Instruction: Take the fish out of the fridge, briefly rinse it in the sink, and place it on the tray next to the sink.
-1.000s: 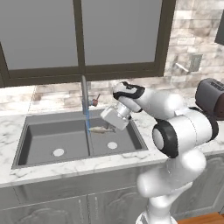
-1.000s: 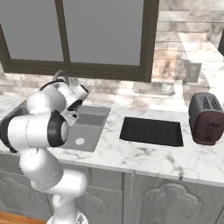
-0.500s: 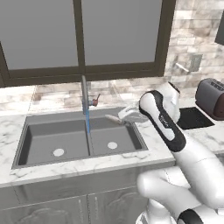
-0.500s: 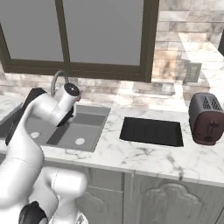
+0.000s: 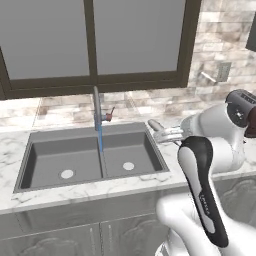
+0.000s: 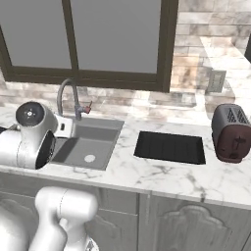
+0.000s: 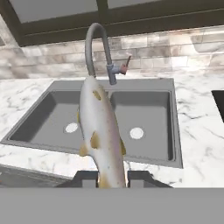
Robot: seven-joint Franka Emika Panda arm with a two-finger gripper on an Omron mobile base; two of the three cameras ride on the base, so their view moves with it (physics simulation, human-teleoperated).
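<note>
In front of the sink [image 5: 95, 157], over the counter edge, your gripper [image 7: 111, 177] is clamping the fish [image 7: 100, 133] by its tail end. You are risking a slip: the body is sticking far out past the fingers, so a quick swing could lever it loose. Your hand view is giving the grip; the right base view is showing the tray beside the toaster [image 6: 231, 132].
</note>
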